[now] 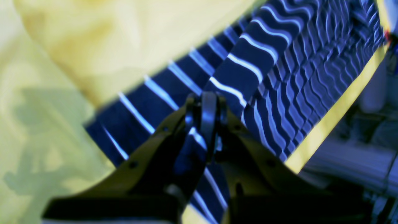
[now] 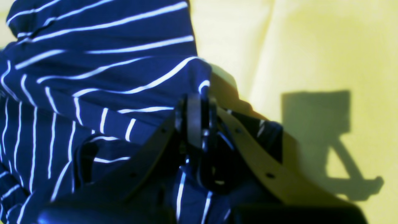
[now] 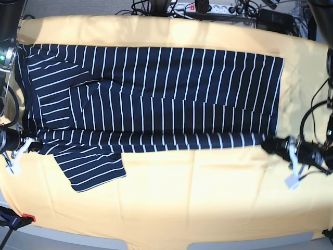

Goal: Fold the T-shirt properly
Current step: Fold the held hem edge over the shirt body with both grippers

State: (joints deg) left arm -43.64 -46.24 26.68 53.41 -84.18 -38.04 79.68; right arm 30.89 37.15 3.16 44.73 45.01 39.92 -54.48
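Base view: T-shirt [image 3: 156, 94], dark navy with thin white stripes, lies spread lengthwise over a yellow-orange cloth [image 3: 208, 192] that covers the table. Its far edge runs near the far side of the cloth; its near edge is drawn straight between the two grippers. One sleeve [image 3: 91, 164] juts toward the near side at the left end. A second sleeve [image 3: 52, 78] is folded in over the body at the far left.

Right gripper [image 3: 28, 144], at the left edge of this view: clenched on the shirt's near-left corner, just beside the jutting sleeve. Right wrist view: right gripper [image 2: 197, 118] has its jaws pressed together with striped fabric bunched between and around them; the cloth below carries a hard-edged shadow [image 2: 326, 140] to the right.

Left gripper [image 3: 270, 144], at the right side of the base view: clamped on the near-right hem corner. Left wrist view: left gripper [image 1: 206, 109] has its jaws closed on a raised edge of the T-shirt [image 1: 279, 77], the fabric rippling away beyond it. This picture is blurred.

Surroundings: power strip [image 3: 200, 8] and tangled black cables [image 3: 145, 6] lie beyond the far edge of the table. White tags [image 3: 292, 181] hang by the left arm's wrist. A red-tipped clamp [image 3: 21, 219] sits at the near-left corner.
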